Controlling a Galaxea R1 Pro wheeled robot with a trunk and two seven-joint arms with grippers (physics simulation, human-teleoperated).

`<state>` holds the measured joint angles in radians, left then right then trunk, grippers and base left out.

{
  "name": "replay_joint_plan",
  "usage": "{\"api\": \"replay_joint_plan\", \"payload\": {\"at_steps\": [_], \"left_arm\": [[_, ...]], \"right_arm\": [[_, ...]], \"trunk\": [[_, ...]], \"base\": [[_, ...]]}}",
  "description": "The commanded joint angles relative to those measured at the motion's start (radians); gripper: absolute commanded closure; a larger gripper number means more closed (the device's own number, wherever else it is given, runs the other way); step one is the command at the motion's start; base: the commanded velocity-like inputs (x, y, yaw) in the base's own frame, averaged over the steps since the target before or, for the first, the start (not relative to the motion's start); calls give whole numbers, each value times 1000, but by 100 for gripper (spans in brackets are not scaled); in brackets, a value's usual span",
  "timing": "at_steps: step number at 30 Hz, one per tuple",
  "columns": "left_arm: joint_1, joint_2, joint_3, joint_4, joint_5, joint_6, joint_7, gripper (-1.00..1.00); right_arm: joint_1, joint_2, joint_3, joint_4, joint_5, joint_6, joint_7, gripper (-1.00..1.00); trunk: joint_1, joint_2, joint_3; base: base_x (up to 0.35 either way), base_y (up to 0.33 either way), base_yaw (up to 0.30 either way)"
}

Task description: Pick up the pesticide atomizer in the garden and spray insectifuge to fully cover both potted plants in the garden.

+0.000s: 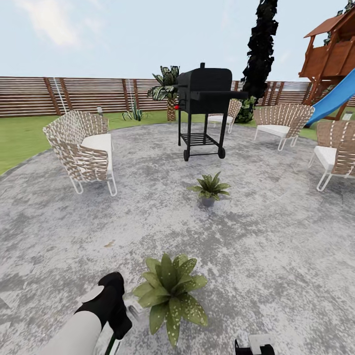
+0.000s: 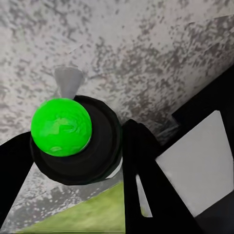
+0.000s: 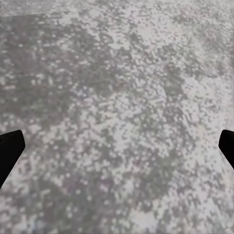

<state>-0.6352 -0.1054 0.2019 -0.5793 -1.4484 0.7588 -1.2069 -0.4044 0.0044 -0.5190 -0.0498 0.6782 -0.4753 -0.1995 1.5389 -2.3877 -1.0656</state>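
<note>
Your head camera looked across the round grey paving [image 1: 276, 246] of the garden, and two potted plants stood on it. The near plant [image 1: 170, 293] sat right in front of you, its leaves dotted with tiny white specks of insectifuge [image 1: 190, 308]. The far plant [image 1: 210, 187] stood well beyond it in its grey pot, just short of the one black grill [image 1: 204, 111].

Your left gripper [image 1: 116, 305] was down just beside the near plant's leaves, with the atomizer [image 1: 129, 306] clamped in it; the whitish trigger head peeked out toward the leaves. In the left wrist view you saw the bottle [image 2: 73, 141] end-on, a bright green round cap inside a dark ring, with the black fingers [image 2: 146, 185] closed against it and a pale nozzle pointing out over the paving.

Your right gripper [image 1: 254, 345] barely showed at the lower edge of the head view. In the right wrist view its two fingertips [image 3: 9, 151] sat at opposite edges, spread wide, with nothing between them but paving.

Four wicker seats ringed the paving: one [image 1: 81, 148] on your left, three toward your right. A wooden fence [image 1: 74, 93] ran behind the lawn, and one blue slide [image 1: 335, 98] hung off the playhouse.
</note>
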Motion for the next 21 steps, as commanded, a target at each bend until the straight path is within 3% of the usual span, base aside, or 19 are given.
{"api": "replay_joint_plan", "payload": {"at_steps": [1,8,13,21], "left_arm": [[2,2,8,-1,-6,8,-7,100],[52,5,1,-1,-7,5,-5,100],[47,-16,4,-34,0,8,-6,100],[52,-9,1,-64,-5,10,-7,100]], "right_arm": [[-1,0,-5,1,11,-2,-6,-100],[-1,0,-5,1,11,0,-6,-100],[-1,0,-5,1,12,0,-6,-100],[-1,0,-5,1,11,0,-6,-100]], "trunk": [[0,0,-1],[0,0,-1],[0,0,-1],[0,0,-1]], "base": [[0,0,0],[0,0,-148],[0,0,-30],[123,77,0]]}}
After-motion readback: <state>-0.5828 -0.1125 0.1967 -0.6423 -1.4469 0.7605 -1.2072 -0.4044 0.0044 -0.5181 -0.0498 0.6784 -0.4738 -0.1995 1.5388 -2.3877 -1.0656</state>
